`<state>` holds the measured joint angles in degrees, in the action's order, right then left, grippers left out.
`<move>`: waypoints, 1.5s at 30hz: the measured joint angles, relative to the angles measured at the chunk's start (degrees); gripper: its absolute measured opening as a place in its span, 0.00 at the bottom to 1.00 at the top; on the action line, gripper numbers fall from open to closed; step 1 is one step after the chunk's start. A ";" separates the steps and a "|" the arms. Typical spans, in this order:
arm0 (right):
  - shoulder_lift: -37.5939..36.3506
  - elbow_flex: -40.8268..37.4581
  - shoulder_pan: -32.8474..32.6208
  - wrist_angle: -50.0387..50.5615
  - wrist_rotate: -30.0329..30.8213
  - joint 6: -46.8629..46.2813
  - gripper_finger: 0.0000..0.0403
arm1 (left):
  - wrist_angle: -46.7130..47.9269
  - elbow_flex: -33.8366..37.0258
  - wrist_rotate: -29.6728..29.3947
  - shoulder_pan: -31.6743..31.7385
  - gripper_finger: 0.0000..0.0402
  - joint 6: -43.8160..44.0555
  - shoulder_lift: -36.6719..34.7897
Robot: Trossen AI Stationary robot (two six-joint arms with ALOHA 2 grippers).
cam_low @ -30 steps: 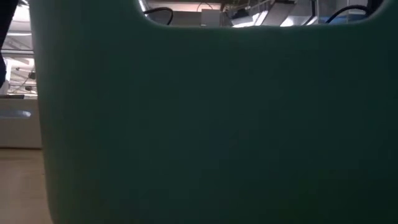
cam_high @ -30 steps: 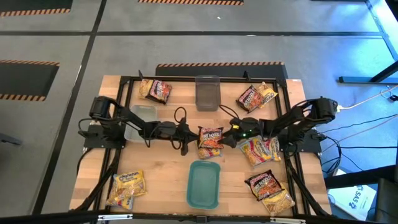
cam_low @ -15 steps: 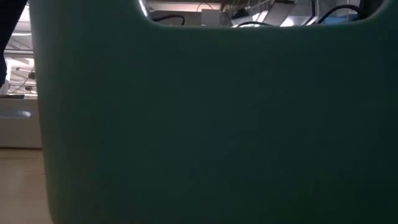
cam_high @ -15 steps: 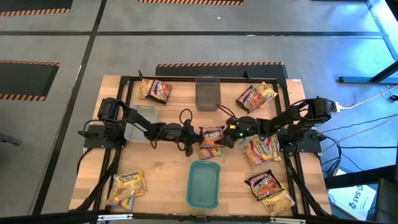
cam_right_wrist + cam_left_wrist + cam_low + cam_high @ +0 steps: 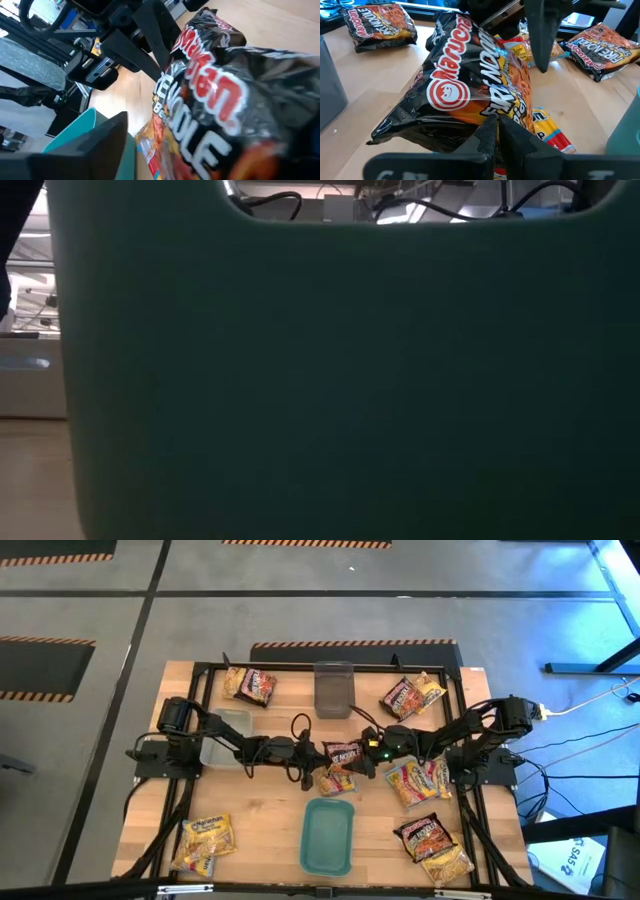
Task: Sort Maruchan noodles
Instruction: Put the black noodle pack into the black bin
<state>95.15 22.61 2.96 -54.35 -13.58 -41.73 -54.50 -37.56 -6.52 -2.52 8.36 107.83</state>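
Dark packet (image 5: 343,752): black-and-orange Maruchan noodle packet at the table's centre, lifted and tilted between the two claws.
Left claw (image 5: 496,131): at the dark packet's 9 o'clock side in the high view; fingers together, pinching that packet's edge.
Right claw (image 5: 366,751): at the dark packet's 3 o'clock side, up against the packet; grip cannot be told.
Yellow packet (image 5: 331,780): flat on the table just under the dark packet, at its 6 o'clock.
Teal tray (image 5: 328,835): at 6 o'clock from centre, near the front edge.
Grey tub (image 5: 334,689): at 12 o'clock from centre.
Clear tub (image 5: 225,736): at 9 o'clock, beside the left arm.
Other packets: dark-and-yellow pair at 11 o'clock (image 5: 250,685); pair at 1 o'clock (image 5: 411,695); pale pair at 3 o'clock (image 5: 420,781); pair at 5 o'clock (image 5: 433,843); yellow pair at 7 o'clock (image 5: 206,840).
Table (image 5: 260,820): pale wood.
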 joint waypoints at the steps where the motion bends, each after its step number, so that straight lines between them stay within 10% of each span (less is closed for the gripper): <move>1: 0.00 0.00 0.00 0.01 0.00 0.34 0.70 | 0.00 0.00 0.00 0.00 0.03 0.00 0.00; 14: -0.02 0.00 0.04 0.46 -1.20 8.72 0.30 | 0.08 0.00 2.74 -0.64 0.03 0.48 -1.11; 26: -2.72 -0.08 0.02 1.78 -2.60 12.17 0.29 | 10.12 0.02 3.14 -2.34 0.03 4.15 -10.32; 45: -26.82 -0.04 0.04 23.16 4.92 22.96 0.29 | 8.46 0.02 2.97 -2.36 0.03 3.39 -19.90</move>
<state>68.33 22.57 3.01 -31.19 -8.66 -18.78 -46.04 -37.54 -3.55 -4.89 11.75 87.93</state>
